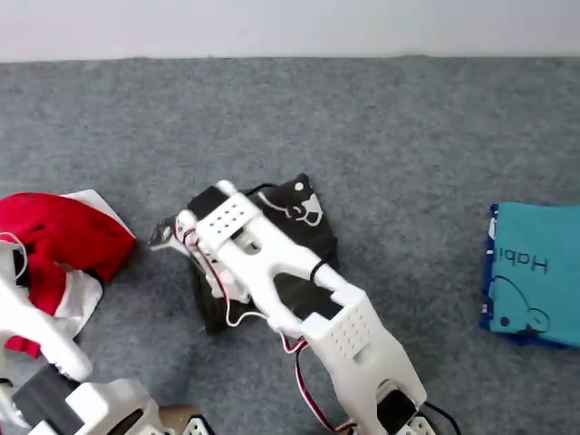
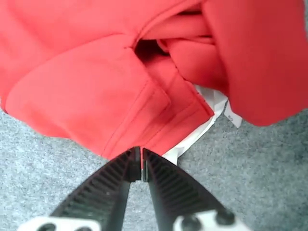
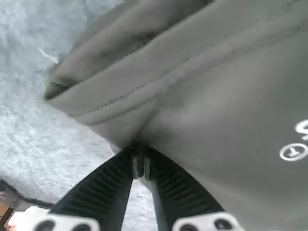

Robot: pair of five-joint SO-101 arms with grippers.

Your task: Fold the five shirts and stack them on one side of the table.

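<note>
Grey carpet [image 1: 408, 136]: black shirt [image 1: 317, 240] lay diagonally, hem clamped in right claw [image 3: 139, 166]; left claw [image 2: 139, 166] hovered shut above red shirt [image 2: 96, 72].

Table [image 1: 408, 118]: garments are laid at the left, the middle and the right, well apart.
Left shirt [image 1: 63, 236]: placed at the left edge, on top of a lower shirt [image 1: 83, 299], which is exposed on its right side.
Middle shirt [image 1: 304, 213]: placed near the centre, between the other two.
Right shirt [image 1: 539, 272]: placed at the right edge.
Left gripper [image 2: 140, 163]: shut and empty above an edge of the left shirt.
Right gripper [image 3: 139, 163]: the middle shirt's left edge is pinched.
Right arm [image 1: 299, 290]: stretched over the middle shirt from the near side.
</note>
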